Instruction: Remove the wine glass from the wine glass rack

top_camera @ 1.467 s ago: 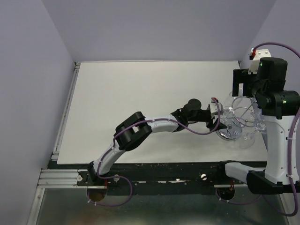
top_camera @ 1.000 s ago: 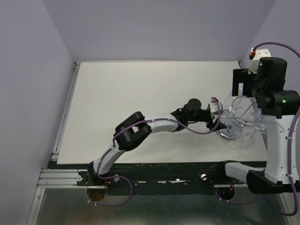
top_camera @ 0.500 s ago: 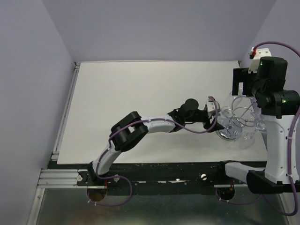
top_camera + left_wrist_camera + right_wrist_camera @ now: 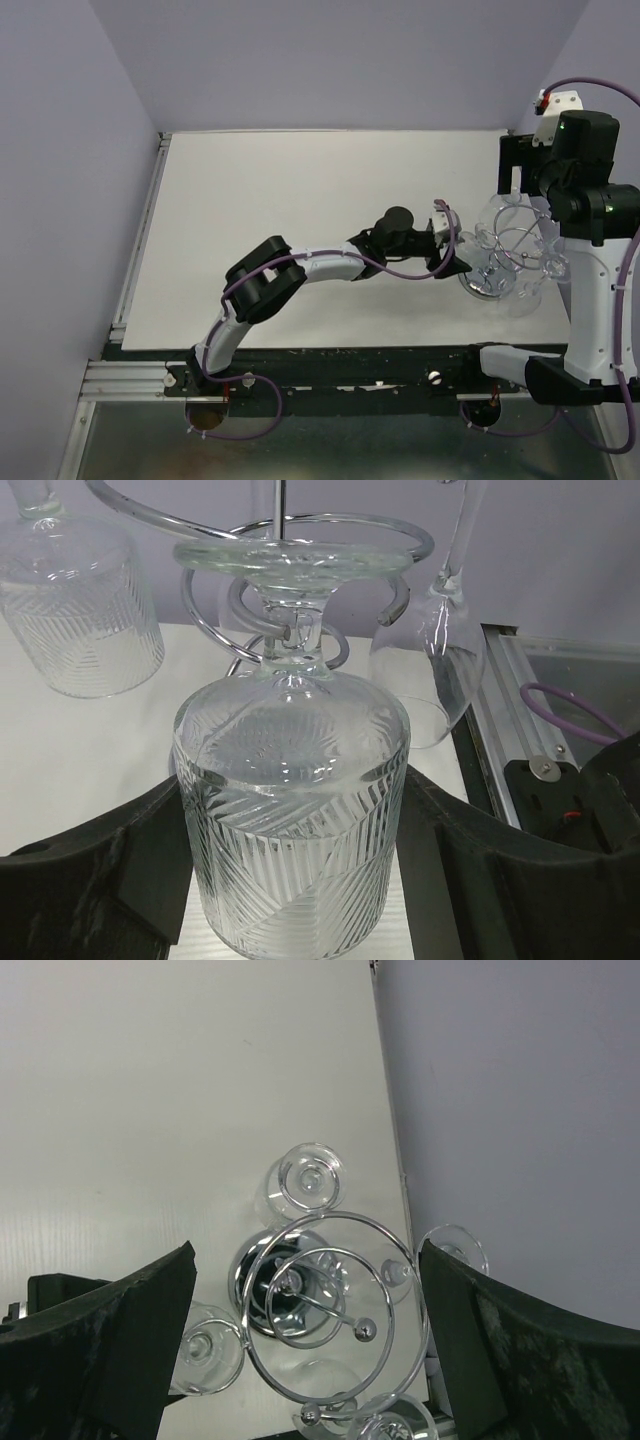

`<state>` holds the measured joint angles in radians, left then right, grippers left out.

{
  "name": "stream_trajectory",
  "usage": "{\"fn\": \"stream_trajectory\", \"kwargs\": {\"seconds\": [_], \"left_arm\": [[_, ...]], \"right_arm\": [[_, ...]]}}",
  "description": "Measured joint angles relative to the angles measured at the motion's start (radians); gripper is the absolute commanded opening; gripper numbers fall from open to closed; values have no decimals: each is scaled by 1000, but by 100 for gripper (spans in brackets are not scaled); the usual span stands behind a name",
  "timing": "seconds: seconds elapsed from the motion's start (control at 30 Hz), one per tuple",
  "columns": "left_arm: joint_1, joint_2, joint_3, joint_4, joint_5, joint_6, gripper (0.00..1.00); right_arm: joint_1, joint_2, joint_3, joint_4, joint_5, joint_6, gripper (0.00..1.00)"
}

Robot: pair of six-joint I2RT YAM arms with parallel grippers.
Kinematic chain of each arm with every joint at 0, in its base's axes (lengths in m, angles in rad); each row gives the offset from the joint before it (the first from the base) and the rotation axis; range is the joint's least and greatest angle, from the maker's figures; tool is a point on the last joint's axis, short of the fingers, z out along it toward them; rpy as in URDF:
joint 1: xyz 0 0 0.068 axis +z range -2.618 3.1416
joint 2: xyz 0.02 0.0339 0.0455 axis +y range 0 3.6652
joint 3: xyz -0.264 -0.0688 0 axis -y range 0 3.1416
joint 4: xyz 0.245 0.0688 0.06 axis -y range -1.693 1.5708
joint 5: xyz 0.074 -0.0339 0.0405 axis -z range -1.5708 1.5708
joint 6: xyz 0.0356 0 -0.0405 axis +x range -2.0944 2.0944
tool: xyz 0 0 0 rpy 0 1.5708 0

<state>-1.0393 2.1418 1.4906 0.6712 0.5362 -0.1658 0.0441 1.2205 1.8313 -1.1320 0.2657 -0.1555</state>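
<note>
A ribbed clear wine glass (image 4: 290, 810) hangs bowl-down, its foot resting in a curled wire loop of the chrome wine glass rack (image 4: 330, 525). My left gripper (image 4: 292, 880) has a black finger pressed on each side of the bowl. In the top view the left gripper (image 4: 450, 255) is at the left side of the rack (image 4: 510, 245). My right gripper (image 4: 515, 175) hovers high above the rack, open and empty. Its view looks straight down on the rack's loops and mirrored base (image 4: 330, 1310), between the wide-apart fingers (image 4: 120, 1350).
Other glasses hang on the rack: one left (image 4: 80, 610), one right (image 4: 440, 650) of the held glass, and several show from above (image 4: 310, 1180). The table's metal edge rail (image 4: 510, 700) and a purple cable (image 4: 570, 705) lie right. The grey wall (image 4: 520, 1110) is close behind the rack.
My left arm has drawn back a little to the left and up with the glass bowl in its fingers. My right wrist has risen and shifted back above the rack.
</note>
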Motion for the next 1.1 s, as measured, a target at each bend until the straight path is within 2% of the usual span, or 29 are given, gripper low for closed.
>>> {"fn": "stream_trajectory", "kwargs": {"seconds": [0.43,0.73,1.1], "left_arm": [[-3,10,36,9,8,6,0],[-27,45,53,100,-6,-35,0],[-42,42,-6,193,-54,-117,0]], "right_arm": [[0,16,8,1,5,-21,100],[0,16,-8,1,5,-23,100],[0,26,-13,1,5,-31,100]]}}
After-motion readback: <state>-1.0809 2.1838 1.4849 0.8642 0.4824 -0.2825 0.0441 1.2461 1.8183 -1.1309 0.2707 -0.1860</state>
